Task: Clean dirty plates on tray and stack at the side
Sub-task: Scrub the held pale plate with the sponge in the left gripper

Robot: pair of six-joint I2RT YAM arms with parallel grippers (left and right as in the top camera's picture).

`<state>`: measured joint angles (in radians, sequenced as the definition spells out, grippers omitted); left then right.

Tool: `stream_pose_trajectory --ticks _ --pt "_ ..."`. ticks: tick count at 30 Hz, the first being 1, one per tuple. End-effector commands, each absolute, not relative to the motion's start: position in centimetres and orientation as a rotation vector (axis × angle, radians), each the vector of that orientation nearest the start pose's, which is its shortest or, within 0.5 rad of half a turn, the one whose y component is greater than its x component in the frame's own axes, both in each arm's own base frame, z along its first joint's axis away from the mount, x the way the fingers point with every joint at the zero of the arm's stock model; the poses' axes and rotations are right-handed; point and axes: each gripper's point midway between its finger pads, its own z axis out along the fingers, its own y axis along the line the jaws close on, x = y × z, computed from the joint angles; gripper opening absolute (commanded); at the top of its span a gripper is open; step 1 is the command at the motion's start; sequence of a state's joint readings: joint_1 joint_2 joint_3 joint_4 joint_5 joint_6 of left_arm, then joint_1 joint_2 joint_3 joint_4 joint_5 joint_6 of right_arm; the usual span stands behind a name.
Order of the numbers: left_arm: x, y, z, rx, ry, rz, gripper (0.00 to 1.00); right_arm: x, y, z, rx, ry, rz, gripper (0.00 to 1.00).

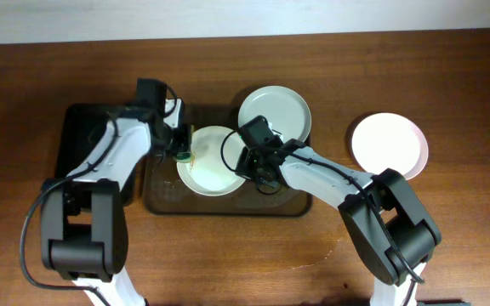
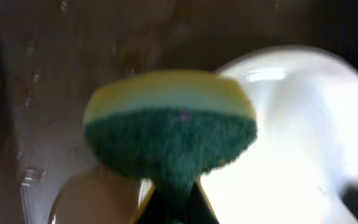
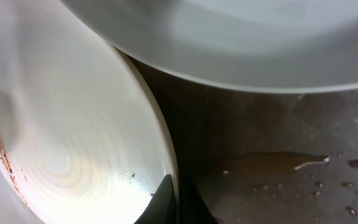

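The right fingers (image 3: 176, 206) are pinching the rim of the smeared plate (image 3: 73, 124), almost closed, one on each face of the thin edge. The left fingers (image 2: 168, 202) are clamping the narrow bottom of a yellow and green sponge (image 2: 169, 130), which is hanging just beside that plate's opposite edge with its green scouring face toward the camera. The smeared plate is lying in the brown tray (image 1: 164, 200), with a second plate (image 1: 275, 109) just beside it in the far right corner and a third plate (image 1: 390, 144) sitting well apart on the bench (image 1: 449, 238). The plate is looking stiff, glossy and light, probably slippery given the droplets on the tray base, and likely to chip against its neighbour. The rim is looking like the only sensible hold, leaving the middle free for wiping the orange-brown streak (image 3: 2, 152). The sponge is soft, seemingly squashing in the grip
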<state>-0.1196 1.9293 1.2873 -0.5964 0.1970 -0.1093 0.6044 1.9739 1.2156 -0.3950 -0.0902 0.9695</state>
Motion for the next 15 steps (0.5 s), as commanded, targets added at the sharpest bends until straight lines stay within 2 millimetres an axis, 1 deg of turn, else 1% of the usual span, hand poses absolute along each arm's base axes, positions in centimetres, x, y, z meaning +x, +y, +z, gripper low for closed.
stream_pose_trajectory --ticks 1,3,5,7,8,9,10,11,12,13,15 --pt "41.2 -9.5 1.5 0.197 2.757 -0.296 0.01 35.6 26.0 0.0 0.519 2.828 0.487 0.04" --pt "40.8 -10.7 0.7 0.293 2.731 -0.293 0.01 35.6 26.1 0.1 0.515 2.829 0.49 0.04" --pt "39.2 -12.4 -0.3 0.451 2.734 -0.272 0.01 35.6 26.0 0.0 0.516 2.83 0.49 0.04" --pt "37.3 -12.8 -1.5 0.507 2.781 -0.189 0.01 35.6 26.0 0.0 0.515 2.83 0.489 0.04" --pt "35.9 -12.9 -2.1 0.538 2.825 -0.165 0.01 35.6 26.0 0.0 0.514 2.831 0.489 0.04" --pt "34.5 -12.8 -2.5 0.517 2.89 -0.165 0.01 35.5 26.0 0.0 0.511 2.833 0.486 0.04" --pt "33.8 -12.7 -2.5 0.494 2.924 -0.177 0.01 35.5 26.0 0.0 0.511 2.834 0.485 0.04" --pt "32.9 -12.9 -2.5 0.48 2.965 -0.222 0.01 35.5 26.0 0.0 0.511 2.834 0.485 0.04" --pt "32.0 -13.4 -2.3 0.477 3.001 -0.308 0.01 35.5 26.0 0.0 0.511 2.834 0.485 0.04" --pt "31.0 -14.1 -1.8 0.459 3.04 -0.437 0.01 35.5 26.0 0.0 0.511 2.834 0.485 0.04" --pt "30.4 -14.5 -1.0 0.418 3.069 -0.565 0.01 35.5 26.0 0.0 0.511 2.834 0.485 0.04"
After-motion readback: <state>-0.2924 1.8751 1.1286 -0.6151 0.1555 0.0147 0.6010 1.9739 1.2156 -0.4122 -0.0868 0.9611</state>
